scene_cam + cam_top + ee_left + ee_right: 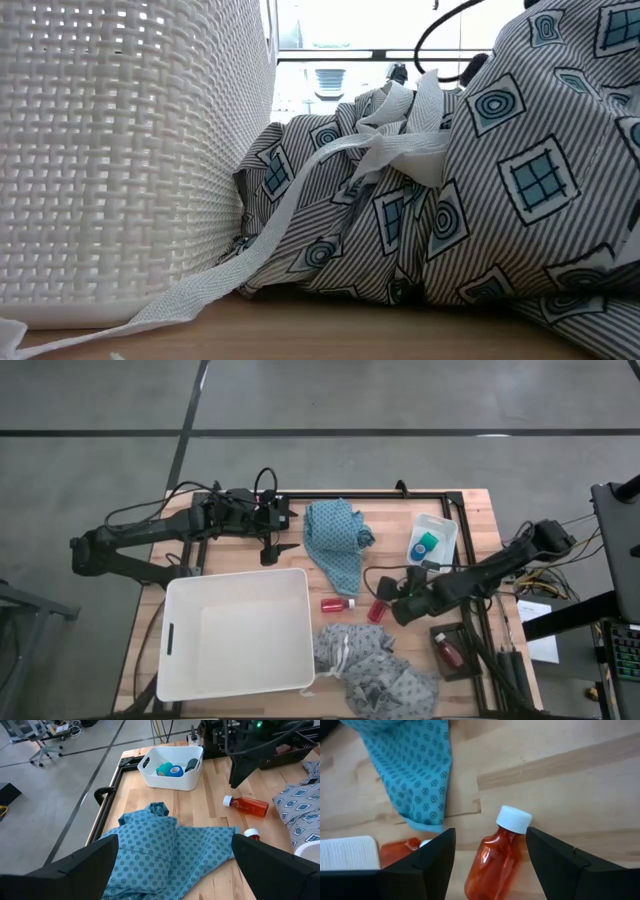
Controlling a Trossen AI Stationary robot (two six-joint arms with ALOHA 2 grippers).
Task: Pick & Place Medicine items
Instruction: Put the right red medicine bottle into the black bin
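A red bottle with a white cap [500,855] lies on the wooden table between the open fingers of my right gripper [491,836], which stand on either side of it without touching. In the high view that gripper [384,603] slants down over the bottle [377,611]. A second red bottle [337,603] lies beside the white basket's corner, and a third [450,652] lies in a black tray. A teal-green roll [164,769] and a blue round piece [176,771] sit in a small white bin [150,775]. My left gripper [277,550] hangs open to the left of the teal cloth.
A large white woven basket [180,660] stands at the near left. A teal patterned cloth [335,545] lies crumpled at the table's middle far side. A grey patterned cloth with white ties [375,672] lies near the front edge. Cables run along the right side.
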